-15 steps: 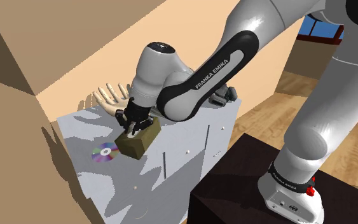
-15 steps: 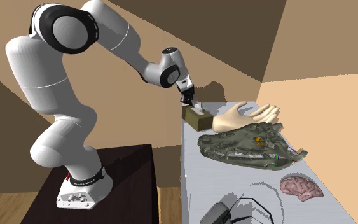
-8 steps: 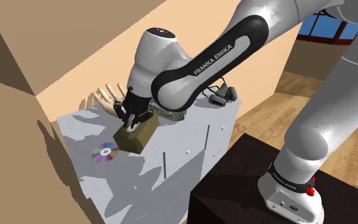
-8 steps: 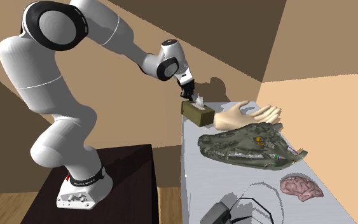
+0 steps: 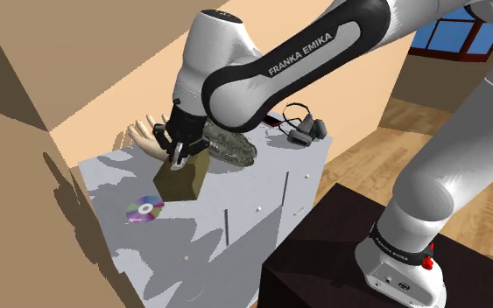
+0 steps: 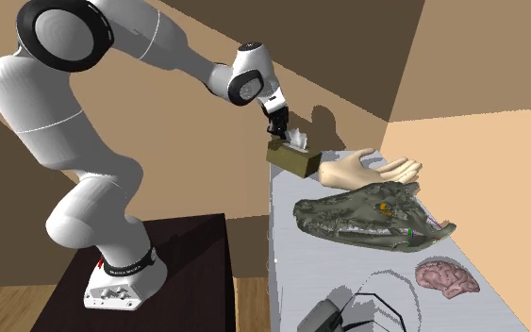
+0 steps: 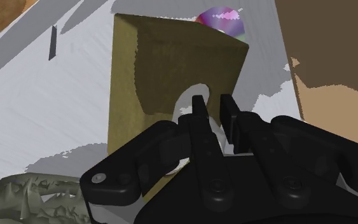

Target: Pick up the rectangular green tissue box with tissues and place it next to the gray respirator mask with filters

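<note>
Hanging up and right of the shiny disc (image 5: 144, 209), the olive tissue box (image 5: 179, 180) is held tilted above the grey cabinet top (image 5: 113, 175), directly beneath the gripper (image 5: 183, 156) clamped on its top slot, with the skull (image 5: 235, 150) and respirator mask (image 5: 306, 131) farther right.

Bright, even lighting, hard jagged-edged shadows across the pale cabinet top (image 5: 117, 184)
</note>
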`<act>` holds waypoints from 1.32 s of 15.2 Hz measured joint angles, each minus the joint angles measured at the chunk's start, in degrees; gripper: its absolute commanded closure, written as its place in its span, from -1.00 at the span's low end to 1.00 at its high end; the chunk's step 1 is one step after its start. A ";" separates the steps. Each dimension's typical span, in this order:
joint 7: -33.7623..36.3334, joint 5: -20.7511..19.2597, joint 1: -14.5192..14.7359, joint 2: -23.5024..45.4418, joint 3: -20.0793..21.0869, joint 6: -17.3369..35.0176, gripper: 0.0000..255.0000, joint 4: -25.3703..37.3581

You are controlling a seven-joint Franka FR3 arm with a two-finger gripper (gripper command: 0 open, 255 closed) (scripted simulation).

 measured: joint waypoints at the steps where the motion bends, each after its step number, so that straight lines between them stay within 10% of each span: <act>1: -0.37 0.34 0.05 -0.34 -0.26 -1.03 1.00 0.74; 20: -3.00 3.78 0.88 -5.94 -3.58 -15.91 1.00 10.93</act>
